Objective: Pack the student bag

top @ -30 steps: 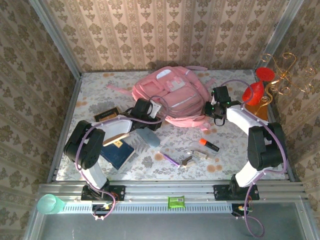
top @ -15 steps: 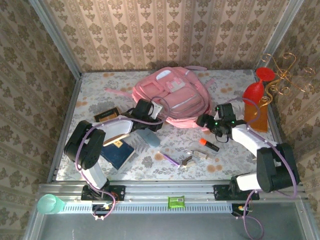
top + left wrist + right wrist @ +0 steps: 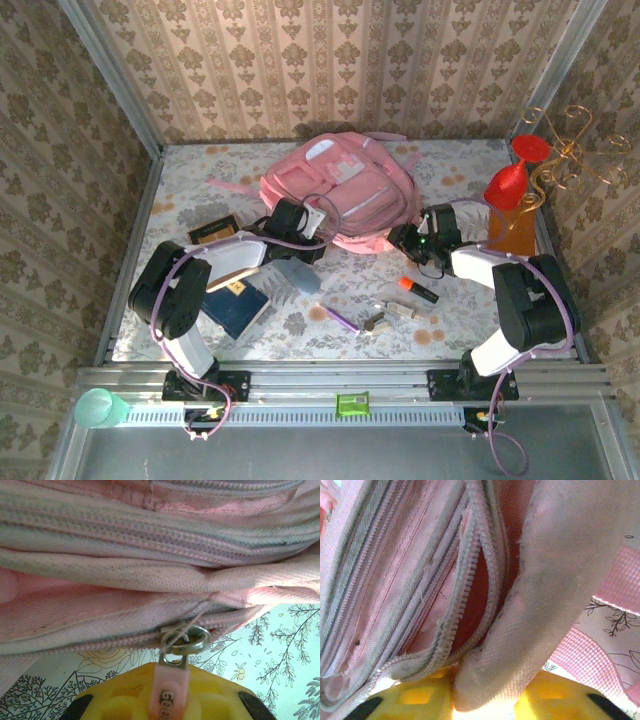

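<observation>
Student bag lies at the far middle of the table in the top view, with the left gripper at its near-left edge and the right gripper at its near-right edge. Left wrist view: jaws clenched on the pink zipper pull. Right wrist view: jaws pinching a fold of the student bag

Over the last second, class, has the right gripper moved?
Yes. The right gripper went left and nearer the arm bases, coming closer to the orange marker, which stayed put.

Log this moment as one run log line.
left end effector: shut on zipper pull | right end effector: shut on student bag edge | zipper: parted at right grip
</observation>
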Robot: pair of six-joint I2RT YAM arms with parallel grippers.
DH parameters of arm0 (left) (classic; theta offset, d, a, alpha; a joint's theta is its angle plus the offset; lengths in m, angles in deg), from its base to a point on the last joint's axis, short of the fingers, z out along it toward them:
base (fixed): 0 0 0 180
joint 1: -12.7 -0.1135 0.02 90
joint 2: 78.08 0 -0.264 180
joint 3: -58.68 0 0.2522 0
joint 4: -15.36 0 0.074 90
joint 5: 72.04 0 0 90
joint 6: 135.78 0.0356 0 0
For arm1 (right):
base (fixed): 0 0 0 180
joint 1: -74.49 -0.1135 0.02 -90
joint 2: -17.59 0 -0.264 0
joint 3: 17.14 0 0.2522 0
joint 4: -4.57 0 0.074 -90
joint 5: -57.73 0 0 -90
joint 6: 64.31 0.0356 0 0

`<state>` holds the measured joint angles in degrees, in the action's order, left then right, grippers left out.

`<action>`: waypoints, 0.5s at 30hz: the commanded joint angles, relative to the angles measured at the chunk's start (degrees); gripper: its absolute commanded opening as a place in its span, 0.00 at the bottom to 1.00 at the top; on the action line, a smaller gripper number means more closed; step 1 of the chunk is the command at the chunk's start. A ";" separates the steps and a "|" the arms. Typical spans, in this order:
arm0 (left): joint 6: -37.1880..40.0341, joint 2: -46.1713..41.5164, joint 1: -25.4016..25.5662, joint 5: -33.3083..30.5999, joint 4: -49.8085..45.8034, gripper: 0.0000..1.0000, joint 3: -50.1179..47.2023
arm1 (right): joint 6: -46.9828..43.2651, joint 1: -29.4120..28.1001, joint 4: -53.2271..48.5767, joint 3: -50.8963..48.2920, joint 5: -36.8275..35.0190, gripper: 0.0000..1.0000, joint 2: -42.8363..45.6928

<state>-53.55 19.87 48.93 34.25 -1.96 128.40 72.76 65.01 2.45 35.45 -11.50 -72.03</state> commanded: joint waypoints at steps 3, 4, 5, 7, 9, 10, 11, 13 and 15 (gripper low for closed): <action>0.30 -3.00 -3.29 -2.97 -1.19 0.00 0.12 | -1.70 1.94 -2.71 -1.24 -5.66 0.00 4.80; 0.46 -3.12 -4.21 -3.13 -1.40 0.00 -0.10 | -2.00 2.28 -3.43 -1.60 -6.32 0.00 5.76; 0.51 -3.30 -5.26 -3.37 -1.62 0.00 -0.38 | -2.39 2.72 -4.11 -1.88 -6.88 0.00 7.09; 0.65 -3.67 -7.38 -3.21 -1.67 0.00 -0.89 | -2.96 3.42 -5.40 -2.33 -8.05 0.00 9.32; 0.78 -3.77 -9.13 -3.06 -1.47 0.00 -1.14 | -3.62 4.02 -6.54 -2.52 -8.72 0.00 11.56; 0.75 -3.64 -9.78 -2.98 -1.37 0.00 -1.05 | -3.93 4.13 -6.93 -2.52 -8.81 0.00 12.24; 0.82 -3.30 -11.03 -2.78 -1.37 0.00 -0.93 | -4.22 4.19 -7.18 -2.42 -8.74 0.00 12.80; 0.83 -2.49 -12.72 -2.45 -1.37 0.00 -0.45 | -4.45 4.20 -7.18 -2.60 -8.14 0.00 13.41; 0.65 -1.33 -14.38 -2.18 -1.37 0.00 0.04 | -4.71 4.20 -6.50 -3.03 -7.31 0.00 14.11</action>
<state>-52.94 18.67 38.64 35.45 -2.89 128.18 70.25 66.96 -1.70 33.59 -12.33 -59.59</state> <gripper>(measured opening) 0.110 0.086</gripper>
